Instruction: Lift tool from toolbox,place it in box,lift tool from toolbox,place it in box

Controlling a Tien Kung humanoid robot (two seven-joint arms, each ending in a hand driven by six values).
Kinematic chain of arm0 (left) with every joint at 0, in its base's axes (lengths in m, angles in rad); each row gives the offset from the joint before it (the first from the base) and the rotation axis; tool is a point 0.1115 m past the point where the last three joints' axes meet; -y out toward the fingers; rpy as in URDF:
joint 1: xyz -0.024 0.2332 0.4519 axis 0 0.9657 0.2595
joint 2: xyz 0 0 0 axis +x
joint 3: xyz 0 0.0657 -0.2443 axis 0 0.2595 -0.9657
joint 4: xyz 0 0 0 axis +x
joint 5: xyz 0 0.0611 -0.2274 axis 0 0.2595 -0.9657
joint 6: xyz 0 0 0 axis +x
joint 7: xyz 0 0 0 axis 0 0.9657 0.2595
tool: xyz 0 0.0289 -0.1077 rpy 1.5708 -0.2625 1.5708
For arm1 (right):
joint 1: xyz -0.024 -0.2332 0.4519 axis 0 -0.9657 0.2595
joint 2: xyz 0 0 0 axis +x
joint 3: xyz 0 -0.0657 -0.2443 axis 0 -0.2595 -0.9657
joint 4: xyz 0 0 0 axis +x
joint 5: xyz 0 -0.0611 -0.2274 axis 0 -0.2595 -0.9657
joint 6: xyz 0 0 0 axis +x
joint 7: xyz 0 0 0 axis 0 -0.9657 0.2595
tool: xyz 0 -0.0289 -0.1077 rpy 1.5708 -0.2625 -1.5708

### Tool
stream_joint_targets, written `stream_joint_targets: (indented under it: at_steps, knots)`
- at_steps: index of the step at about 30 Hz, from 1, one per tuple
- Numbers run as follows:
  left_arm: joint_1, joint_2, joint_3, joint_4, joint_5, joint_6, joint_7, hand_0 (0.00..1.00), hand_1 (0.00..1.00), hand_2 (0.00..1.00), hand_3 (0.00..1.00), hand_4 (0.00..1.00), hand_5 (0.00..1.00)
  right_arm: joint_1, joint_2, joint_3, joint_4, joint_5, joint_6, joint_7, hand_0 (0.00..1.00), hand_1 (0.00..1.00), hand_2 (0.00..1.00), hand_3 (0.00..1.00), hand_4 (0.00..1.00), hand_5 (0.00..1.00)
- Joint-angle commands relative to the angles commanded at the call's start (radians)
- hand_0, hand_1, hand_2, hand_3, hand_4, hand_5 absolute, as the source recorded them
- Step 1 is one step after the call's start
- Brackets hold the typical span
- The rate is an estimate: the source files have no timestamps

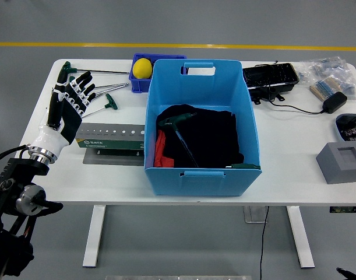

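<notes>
White smooth table (294,169) bears rectangular blue plastic box (202,169).

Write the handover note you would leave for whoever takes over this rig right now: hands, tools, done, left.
Left hand: open, fingers spread, holding nothing, above the T-handle tools at the table's far left.
Right hand: only a fingertip in view, at the bottom right corner.
Blue box: one T-handle tool already lies inside on dark cloth.
Grey tool holder sits just left of the box.
Left to do: grasp another tool and place it in the box.
</notes>
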Motion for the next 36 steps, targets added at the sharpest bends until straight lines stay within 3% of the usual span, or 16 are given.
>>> stream_joint_targets:
  at_steps: [4,22,36]
  knots:
    - [0.001,-0.001,0.000,0.002,0.005,0.006,-0.009,0.998,0.998,0.998,0.998,0.998,0.998,-0.001,0.000,-0.001,0.000,0.002,0.000,0.000,0.616,0.594,0.668,0.538,0.769,0.655]
    - [0.016,0.001,0.009,0.017,0.011,0.002,-0.012,0.998,0.998,0.998,0.998,0.998,0.998,-0.010,0.001,0.011,0.001,-0.020,0.003,-0.005,0.615,0.593,0.667,0.537,0.770,0.654]
    - [0.030,-0.029,-0.037,0.013,0.032,-0.047,0.018,0.998,0.998,0.998,0.998,0.998,0.998,-0.014,0.003,0.009,0.001,-0.017,0.003,-0.006,0.615,0.594,0.667,0.537,0.770,0.654]
